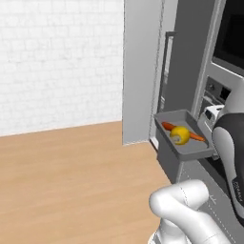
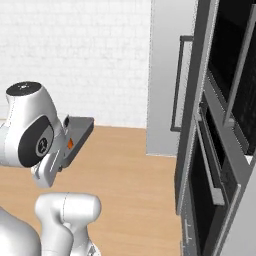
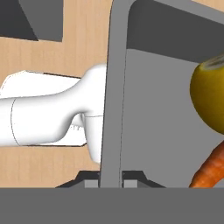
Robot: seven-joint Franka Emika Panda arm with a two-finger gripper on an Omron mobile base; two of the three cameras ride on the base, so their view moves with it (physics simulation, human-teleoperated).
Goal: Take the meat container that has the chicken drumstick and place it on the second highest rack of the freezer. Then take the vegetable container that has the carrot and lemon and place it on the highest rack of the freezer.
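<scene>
At the bottom centre of the hand view the gripper pinches the near wall of the vegetable container, its jaws narrow on the rim. In the left base view the tray hangs in the air at centre right, holding the lemon and carrot, which touch. The freezer rises just behind, upper right.

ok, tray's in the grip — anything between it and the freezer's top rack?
Can't confirm. The gripper is shut on the tray wall, carrot and lemon inside. The freezer's door stands past it; the top rack isn't identifiable here.
</scene>
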